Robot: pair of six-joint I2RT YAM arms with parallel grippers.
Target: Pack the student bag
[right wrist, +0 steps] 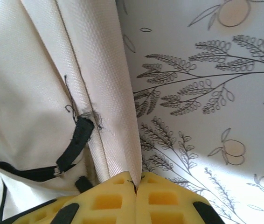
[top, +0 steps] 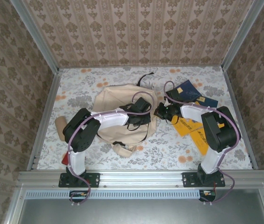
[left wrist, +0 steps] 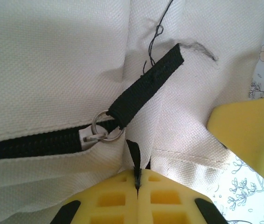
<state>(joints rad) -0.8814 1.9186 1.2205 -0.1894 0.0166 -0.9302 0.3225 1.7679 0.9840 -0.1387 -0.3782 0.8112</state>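
Note:
The student bag (top: 118,109), a cream fabric backpack, lies flat mid-table. My left gripper (top: 139,115) rests on its right half. In the left wrist view its yellow fingers (left wrist: 118,198) are shut on a thin black tab (left wrist: 134,156) just below the zipper's ring (left wrist: 107,129) and black pull strap (left wrist: 146,88). The dark zipper (left wrist: 29,143) runs off to the left, closed. My right gripper (top: 163,112) is at the bag's right edge. Its yellow fingers (right wrist: 160,200) are shut on a fold of the bag's cream fabric (right wrist: 113,84).
A dark blue book (top: 184,90), another blue one (top: 207,101) and yellow booklets (top: 191,129) lie to the right of the bag under the right arm. A beige piece (top: 59,126) lies at the left. Metal rails edge the floral table (top: 169,149).

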